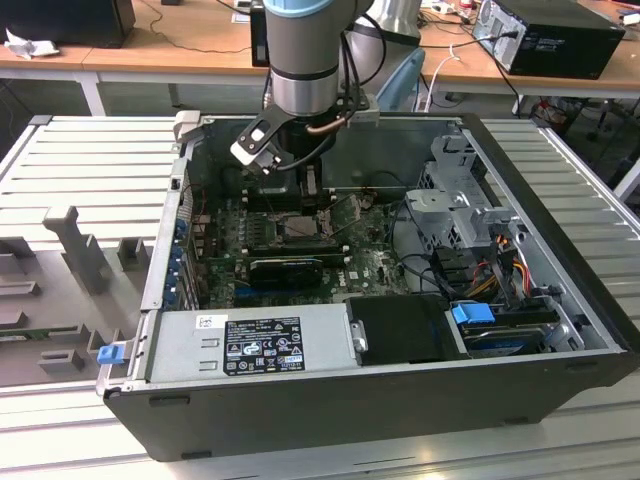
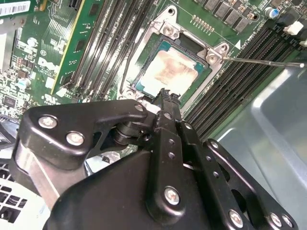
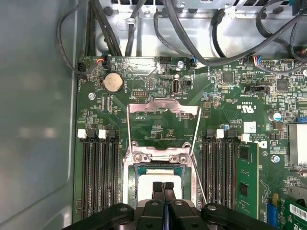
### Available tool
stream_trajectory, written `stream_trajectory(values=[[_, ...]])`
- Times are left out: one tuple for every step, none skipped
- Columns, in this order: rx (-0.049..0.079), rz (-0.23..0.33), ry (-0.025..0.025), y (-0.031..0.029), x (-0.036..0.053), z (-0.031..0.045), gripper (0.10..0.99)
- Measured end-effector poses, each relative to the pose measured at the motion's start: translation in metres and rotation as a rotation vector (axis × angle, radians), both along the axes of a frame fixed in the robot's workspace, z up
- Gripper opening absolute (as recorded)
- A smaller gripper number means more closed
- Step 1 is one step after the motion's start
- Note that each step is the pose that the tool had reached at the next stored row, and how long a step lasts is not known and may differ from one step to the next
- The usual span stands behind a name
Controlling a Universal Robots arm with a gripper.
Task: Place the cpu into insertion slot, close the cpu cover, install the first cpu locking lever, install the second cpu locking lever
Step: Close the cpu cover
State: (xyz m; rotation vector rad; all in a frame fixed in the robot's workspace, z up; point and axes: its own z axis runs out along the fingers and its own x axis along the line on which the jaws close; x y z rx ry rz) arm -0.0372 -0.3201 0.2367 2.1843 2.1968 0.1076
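With the cpu (image 3: pixel 146 178) lying in its socket (image 3: pixel 129 165) and the cover (image 3: pixel 163 106) swung open off it, our gripper (image 3: pixel 163 188) hangs just over the cpu with jaws closed on nothing, so we judge the cover wants a slow, square push that never nudges the cpu.

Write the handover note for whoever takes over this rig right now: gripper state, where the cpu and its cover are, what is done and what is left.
Gripper: shut, holding nothing, fingertips low over one edge of the cpu; whether they touch it cannot be told.
cpu: lies flat in the socket, pale face up.
cpu cover: swung open, away from the socket.
Locking lever: one thin rod sticks out free beside the socket, unlatched.
Done: cpu placed.
Left: closing the cover and locking both levers.
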Motion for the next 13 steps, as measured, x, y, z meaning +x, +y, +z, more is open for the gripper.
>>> stream_trajectory(values=[[0.0,0.0,0.0001,0.0,0.0007,0.0002,0.106],[0.0,0.0,0.0002,-0.0001,0.0016,0.0003,0.106],[0.0,0.0,0.0003,-0.0001,0.0025,0.0004,0.106],[0.0,0.0,0.0004,-0.0001,0.0035,0.0005,0.106],[0.0,0.0,0.0003,-0.0001,0.0043,0.0005,0.106],[0.0,0.0,0.0002,0.0,0.0043,0.0008,0.106],[0.0,0.0,0.0003,0.0,0.0043,0.0015,0.106],[0.0,0.0,0.0003,0.0,0.0044,0.0041,0.106],[0.0,0.0,0.0003,0.0001,0.0044,0.0054,0.106],[0.0,0.0,0.0002,0.0001,0.0044,0.0065,0.106],[0.0,0.0,0.0003,0.0001,0.0046,0.0077,0.106],[0.0,0.0,0.0002,0.0002,0.0047,0.0085,0.106],[0.0,0.0,0.0002,0.0002,0.0048,0.0096,0.106]])
